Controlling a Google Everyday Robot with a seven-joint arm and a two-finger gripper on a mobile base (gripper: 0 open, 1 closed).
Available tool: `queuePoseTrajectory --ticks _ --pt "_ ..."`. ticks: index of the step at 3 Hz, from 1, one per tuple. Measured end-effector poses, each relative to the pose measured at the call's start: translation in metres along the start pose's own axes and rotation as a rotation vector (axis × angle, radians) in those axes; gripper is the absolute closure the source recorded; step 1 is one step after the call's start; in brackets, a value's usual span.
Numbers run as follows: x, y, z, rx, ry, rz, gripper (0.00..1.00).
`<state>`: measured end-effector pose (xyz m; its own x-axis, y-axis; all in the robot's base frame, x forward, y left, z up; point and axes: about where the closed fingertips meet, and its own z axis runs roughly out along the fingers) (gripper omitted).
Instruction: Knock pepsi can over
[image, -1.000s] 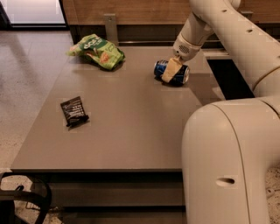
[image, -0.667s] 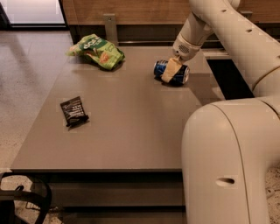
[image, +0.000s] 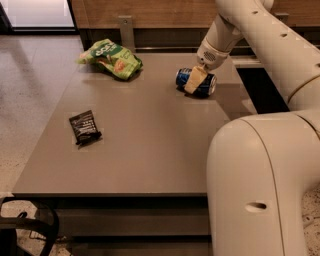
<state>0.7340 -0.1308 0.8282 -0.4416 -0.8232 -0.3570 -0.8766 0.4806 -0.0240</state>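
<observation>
Nothing is shifting noticeably between the earlier views and this one: the gripper (image: 195, 80) is still sitting against the pepsi can (image: 208, 84), and both are holding the same spot on the table (image: 150, 145).

The gripper is reaching down from the white arm (image: 260, 37) and its tan tip is lying across the front of the can, touching it. Whether it is spread or closed cannot be told from this angle. The can is lying on its side near the far right of the tabletop, its long axis running roughly left to right and its silver end facing left. Judging by that posture, the knocking-over is looking already accomplished, and the gripper is probably resting there only because the push ended at that point. Being round and lying flat, the can is likely to roll if nudged again.

Farther out, a green snack bag (image: 111, 57) is lying near the far left corner, well apart from the can, and a dark flat wrapper (image: 85, 128) is sitting toward the left edge, nearer the camera. Neither is in the arm's way.

The tabletop is showing as a smooth grey-brown slab. The robot's bulky white body (image: 265, 190) is filling the lower right. Pale speckled flooring (image: 30, 95) is stretching off to the left, and wooden panelling (image: 165, 12) is running along the back.
</observation>
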Motion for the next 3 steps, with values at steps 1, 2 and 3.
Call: queuePoseTrajectory --ticks 1,2,3 --pt "-0.0006 -0.0001 0.0036 -0.002 0.001 0.0 0.13" --pt "-0.0012 -0.0002 0.0073 -0.005 0.002 -0.001 0.0" --pt "-0.0012 -0.0002 0.0074 -0.005 0.002 -0.001 0.0"
